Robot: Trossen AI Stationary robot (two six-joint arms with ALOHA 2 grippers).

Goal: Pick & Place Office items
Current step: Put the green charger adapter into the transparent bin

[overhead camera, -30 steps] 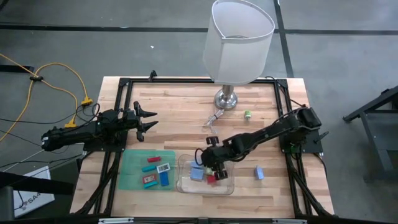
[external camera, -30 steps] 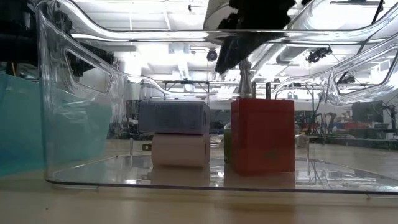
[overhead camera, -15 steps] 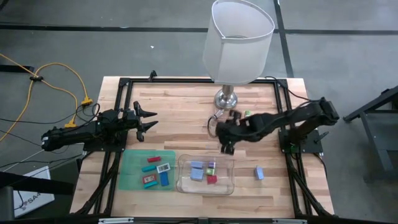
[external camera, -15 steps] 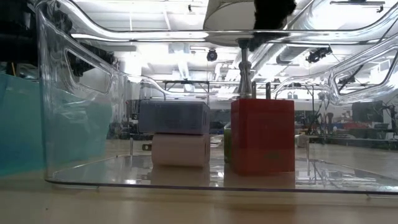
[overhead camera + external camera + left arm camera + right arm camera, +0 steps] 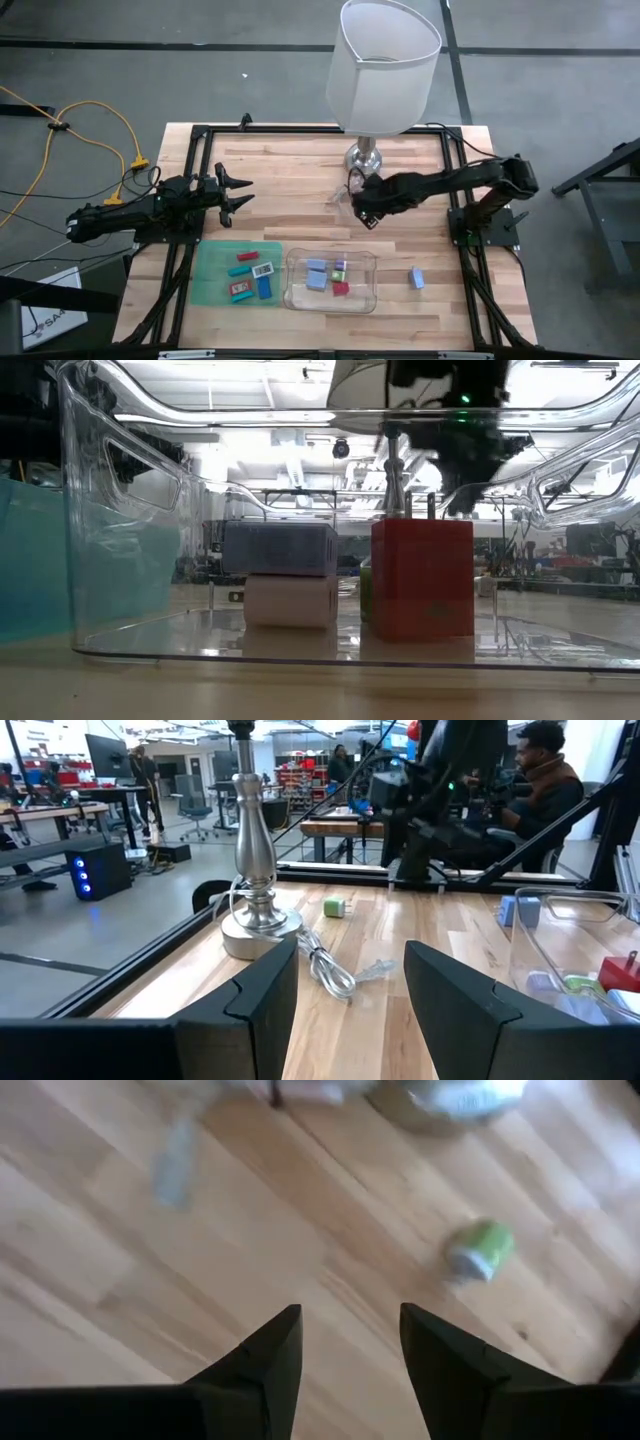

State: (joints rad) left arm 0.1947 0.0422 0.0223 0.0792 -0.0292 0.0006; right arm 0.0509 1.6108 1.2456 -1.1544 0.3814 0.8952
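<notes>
Office items lie in three places. Several sit on the green mat (image 5: 215, 275). A blue one (image 5: 316, 272), a red one (image 5: 340, 289) and a green-purple one (image 5: 340, 267) lie in the clear tray (image 5: 365, 300). A blue block (image 5: 416, 278) lies alone on the wood. A small green item (image 5: 480, 1248) lies near the lamp base (image 5: 365, 158). My right gripper (image 5: 366, 205) hangs open and empty over bare wood between tray and lamp base, pointing steeply down (image 5: 345, 1342). My left gripper (image 5: 236, 190) waits open at the table's left (image 5: 350, 980).
A big white-shaded lamp (image 5: 385, 65) stands at the far middle; its clear cord (image 5: 330, 970) curls on the wood beside the base. Black frame rails (image 5: 195, 200) run along the table's sides. In the low view the tray's red block (image 5: 422, 578) and stacked blue-grey block (image 5: 280, 547) fill the foreground.
My right gripper has left the spot over the clear tray and swung toward the table's far edge, up to the lamp base, rolling its wrist as it went. Its fingers stay open and empty. The items in the tray have kept their places.
</notes>
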